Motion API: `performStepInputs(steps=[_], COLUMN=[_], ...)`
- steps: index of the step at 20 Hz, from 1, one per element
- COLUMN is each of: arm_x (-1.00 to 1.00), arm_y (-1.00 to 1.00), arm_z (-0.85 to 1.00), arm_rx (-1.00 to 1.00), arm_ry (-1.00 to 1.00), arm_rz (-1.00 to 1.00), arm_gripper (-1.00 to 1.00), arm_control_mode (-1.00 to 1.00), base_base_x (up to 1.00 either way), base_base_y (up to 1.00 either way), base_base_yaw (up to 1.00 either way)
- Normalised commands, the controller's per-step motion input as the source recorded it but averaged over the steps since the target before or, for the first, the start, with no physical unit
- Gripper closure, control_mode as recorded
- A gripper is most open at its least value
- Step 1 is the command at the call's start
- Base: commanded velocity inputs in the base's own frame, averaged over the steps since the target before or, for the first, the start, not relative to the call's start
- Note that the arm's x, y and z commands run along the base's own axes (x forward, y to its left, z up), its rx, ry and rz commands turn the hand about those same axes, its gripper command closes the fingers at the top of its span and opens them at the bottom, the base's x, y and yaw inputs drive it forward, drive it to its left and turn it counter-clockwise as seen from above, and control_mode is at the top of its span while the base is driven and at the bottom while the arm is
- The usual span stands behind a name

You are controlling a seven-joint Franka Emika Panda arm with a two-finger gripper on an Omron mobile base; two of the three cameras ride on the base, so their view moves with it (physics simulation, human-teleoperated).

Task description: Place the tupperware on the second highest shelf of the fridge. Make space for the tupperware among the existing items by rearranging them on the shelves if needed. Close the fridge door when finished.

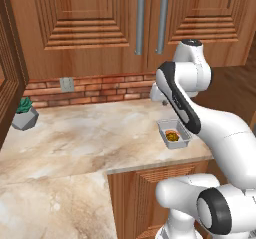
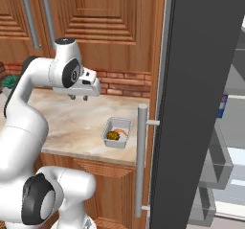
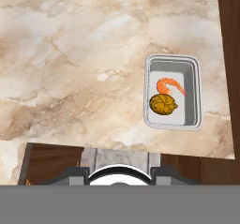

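The tupperware [image 1: 175, 134] [image 2: 117, 132] [image 3: 172, 92] is a shallow grey container on the marble counter [image 1: 90, 133], close to its front right corner. It holds an orange shrimp and a brown ball. My gripper [image 2: 79, 97] hangs above the counter, behind and to the left of the container and well clear of it. Its fingers point down, stand apart and have nothing between them. The fridge [image 2: 201, 103] stands to the right with its dark grey door swung open. A strip of its pale shelves [image 2: 237, 154] shows at the far right. The existing items are mostly hidden.
The open door's silver handle [image 2: 141, 161] rises just right of the counter's corner. Grey door bins [image 2: 215, 163] hang inside the door. A potted plant [image 1: 24, 114] sits at the counter's back left. Wooden cabinets with bar handles [image 1: 140, 18] hang above a brick backsplash [image 1: 100, 93].
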Motion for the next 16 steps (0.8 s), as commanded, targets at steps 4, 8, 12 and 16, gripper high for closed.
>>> performStepInputs(steps=[4, 8, 12, 16], arm_x=[0.0, 0.0, -0.06, -0.13], arm_y=[-0.24, -0.35, -0.25, -0.39], arm_z=[-0.15, -0.88, -0.79, -0.3], arm_rx=[0.02, -0.01, 0.0, 0.12], arm_ry=[0.03, 0.08, 0.02, 0.0], arm_rz=[0.0, -0.01, -0.13, -0.41], arm_gripper=[-1.0, -1.0, -1.0, -1.0], arm_control_mode=[-1.0, -1.0, -1.0, -1.0], base_base_x=[0.0, 0.0, 0.0, 0.0], base_base_y=[0.0, 0.0, 0.0, 0.0], base_base_yaw=[0.0, 0.0, 0.0, 0.0])
